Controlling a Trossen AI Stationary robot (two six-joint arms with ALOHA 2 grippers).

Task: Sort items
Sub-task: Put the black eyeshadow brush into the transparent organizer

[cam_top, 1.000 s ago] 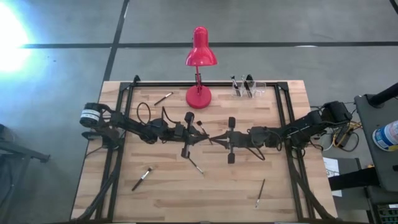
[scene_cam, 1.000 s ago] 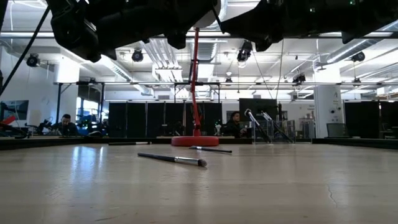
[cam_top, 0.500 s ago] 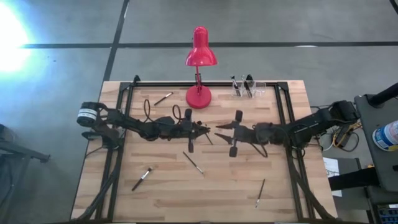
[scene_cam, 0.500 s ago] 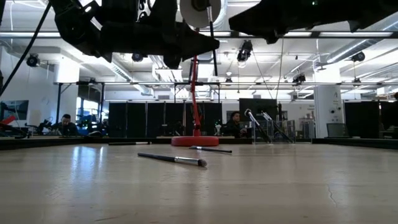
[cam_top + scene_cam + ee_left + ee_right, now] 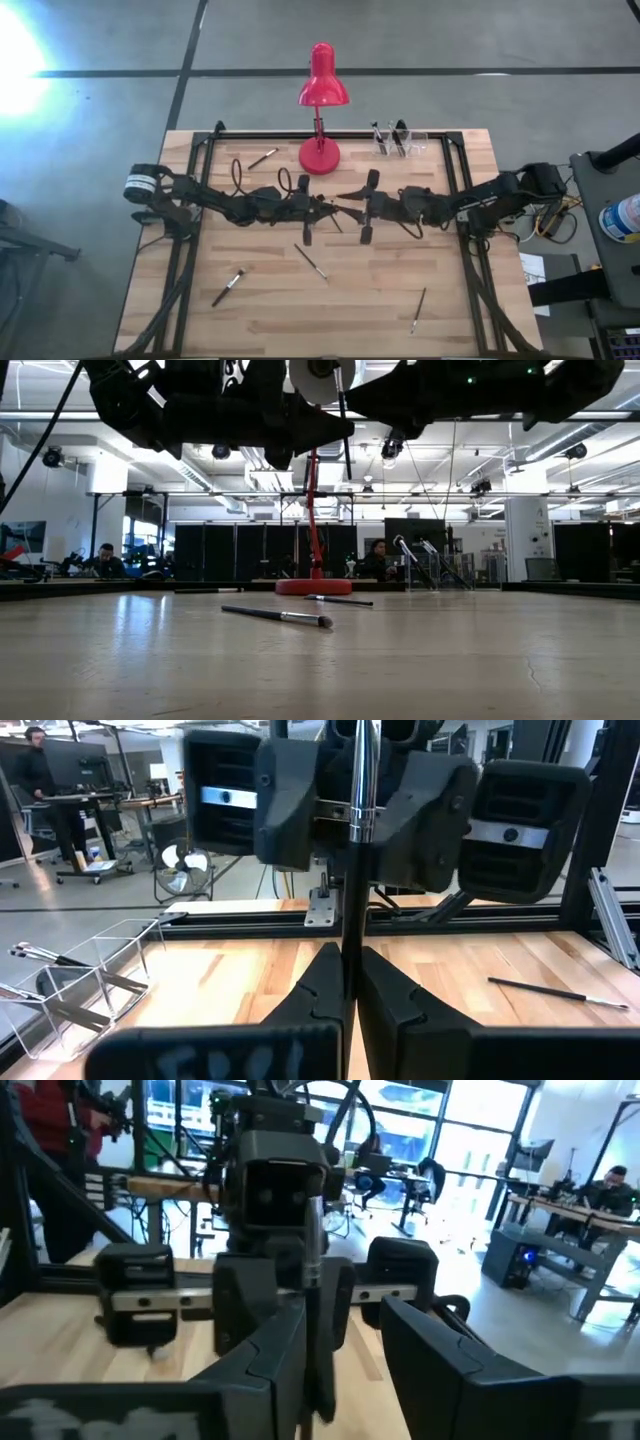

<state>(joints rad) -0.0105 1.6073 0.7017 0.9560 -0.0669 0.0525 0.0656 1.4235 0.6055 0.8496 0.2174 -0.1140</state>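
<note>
Honestly, barely started: a few brushes stand in the clear plastic holder [image 5: 400,142], five lie loose on the wooden table [image 5: 350,300]. The left gripper [image 5: 342,982] pinches one thin dark-handled brush [image 5: 352,870] mid-table; the right gripper [image 5: 345,1330] gapes beside it.

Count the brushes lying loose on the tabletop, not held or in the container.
5: one near the lamp, one beneath the grippers, one centre, one front-left, one front-right. The arms may hide others.

Pale wood-grain table [image 5: 260,320], glossy red lamp [image 5: 322,75], clear plastic tray [image 5: 95,970]
</note>
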